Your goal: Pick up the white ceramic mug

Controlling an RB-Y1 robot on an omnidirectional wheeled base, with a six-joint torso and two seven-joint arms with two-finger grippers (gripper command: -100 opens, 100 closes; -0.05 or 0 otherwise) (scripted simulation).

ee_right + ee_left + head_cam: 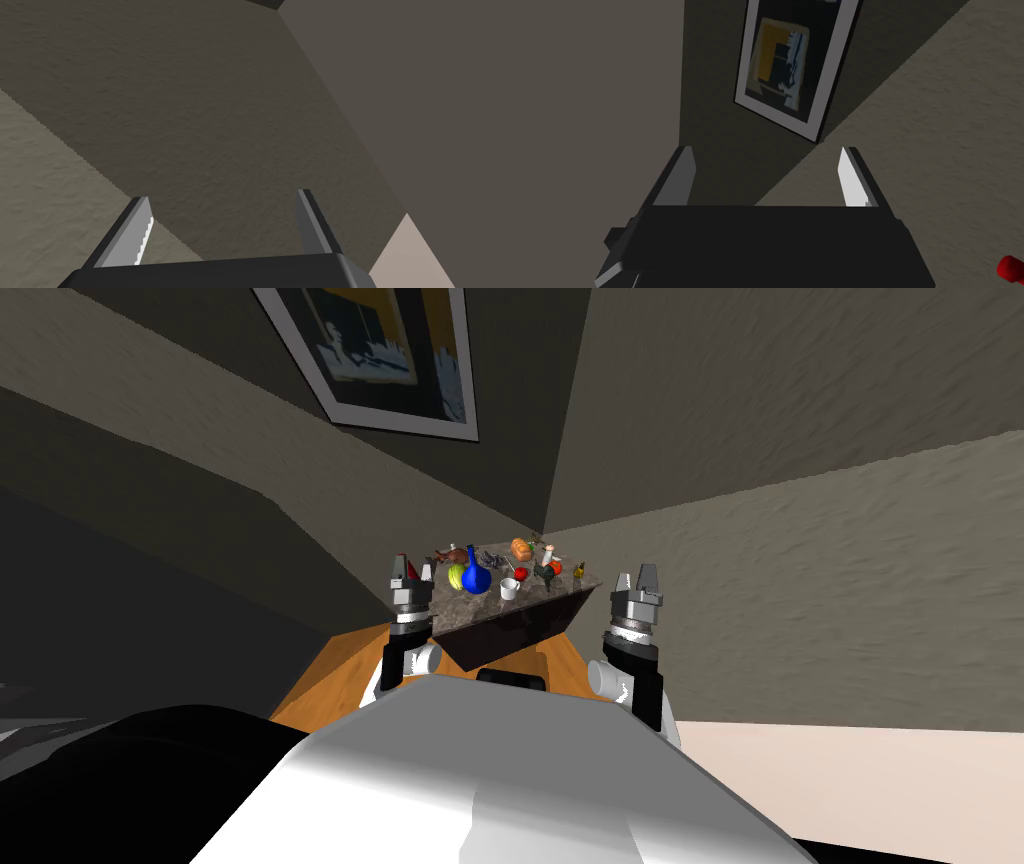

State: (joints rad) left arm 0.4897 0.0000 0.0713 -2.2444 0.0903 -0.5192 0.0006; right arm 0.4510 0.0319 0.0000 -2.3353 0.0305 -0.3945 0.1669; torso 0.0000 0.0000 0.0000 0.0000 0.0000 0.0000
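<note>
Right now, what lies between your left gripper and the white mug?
Head view: a yellow-green fruit and a blue vase stand between the left gripper and the white mug.

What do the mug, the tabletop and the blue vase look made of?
Mug: plain flat white, no visible texture; material left open.
Tabletop: mottled grey veining, looks like stone.
Blue vase: deep uniform blue; perhaps glass or glazed ceramic, cannot tell which.

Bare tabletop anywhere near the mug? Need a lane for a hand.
Bare marbled top runs along the near edge of the table, in front of the white mug and blue vase; probably the best lane in. Behind them it is crowded: bread and small items packed toward the wall corner.
</note>
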